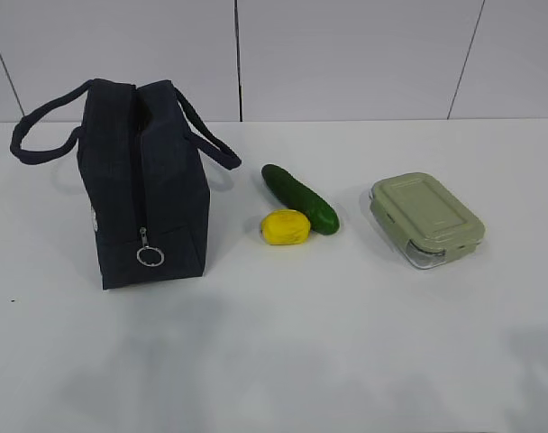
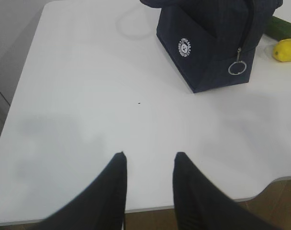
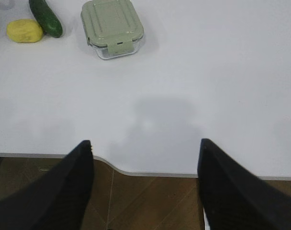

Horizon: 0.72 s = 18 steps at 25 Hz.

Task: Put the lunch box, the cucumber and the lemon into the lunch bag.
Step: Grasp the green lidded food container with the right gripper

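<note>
The navy lunch bag (image 1: 148, 180) stands upright at the left, zipper ring pull (image 1: 150, 256) hanging on its near end; it also shows in the left wrist view (image 2: 207, 43). The dark green cucumber (image 1: 299, 198) lies in the middle with the yellow lemon (image 1: 286, 226) touching its near end. The lunch box (image 1: 426, 219) with its sage-green lid sits at the right, lid shut. The right wrist view shows the lemon (image 3: 24, 30), cucumber (image 3: 46, 17) and lunch box (image 3: 112, 28). My left gripper (image 2: 149, 155) is open and empty above the table's front edge. My right gripper (image 3: 146, 143) is wide open and empty, also at the front edge.
The white table (image 1: 346, 343) has a front edge with a curved notch (image 3: 121, 170); brown floor lies below it. A white panelled wall (image 1: 346, 54) stands behind. Neither gripper shows in the exterior view.
</note>
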Each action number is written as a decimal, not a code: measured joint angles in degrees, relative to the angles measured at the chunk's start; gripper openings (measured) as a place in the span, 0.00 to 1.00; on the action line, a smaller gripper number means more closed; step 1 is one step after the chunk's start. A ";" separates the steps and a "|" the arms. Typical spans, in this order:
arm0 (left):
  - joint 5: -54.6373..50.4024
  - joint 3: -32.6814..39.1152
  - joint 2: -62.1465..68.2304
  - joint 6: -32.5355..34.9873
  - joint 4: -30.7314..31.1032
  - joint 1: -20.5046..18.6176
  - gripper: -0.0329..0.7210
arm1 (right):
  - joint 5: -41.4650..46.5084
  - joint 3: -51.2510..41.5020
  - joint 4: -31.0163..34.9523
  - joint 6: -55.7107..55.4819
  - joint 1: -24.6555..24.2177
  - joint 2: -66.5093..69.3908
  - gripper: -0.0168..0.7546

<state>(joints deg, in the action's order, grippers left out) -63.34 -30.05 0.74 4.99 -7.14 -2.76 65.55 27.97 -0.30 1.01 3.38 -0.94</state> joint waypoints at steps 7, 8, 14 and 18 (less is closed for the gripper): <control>0.00 0.00 0.00 0.00 0.00 0.00 0.36 | 0.00 0.00 -0.36 0.00 0.00 0.00 0.68; 0.00 0.00 0.00 0.00 0.00 0.00 0.36 | 0.00 0.00 -0.36 0.00 0.00 0.00 0.68; 0.00 0.00 0.00 0.00 0.00 0.00 0.36 | 0.00 0.00 -0.48 0.00 0.00 0.00 0.68; 0.00 0.00 0.00 0.00 0.00 0.00 0.36 | 0.00 0.00 -0.48 0.00 0.00 0.00 0.68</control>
<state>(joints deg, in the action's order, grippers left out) -63.34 -30.05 0.74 4.99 -7.14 -2.76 65.55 27.97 -0.78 1.01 3.38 -0.94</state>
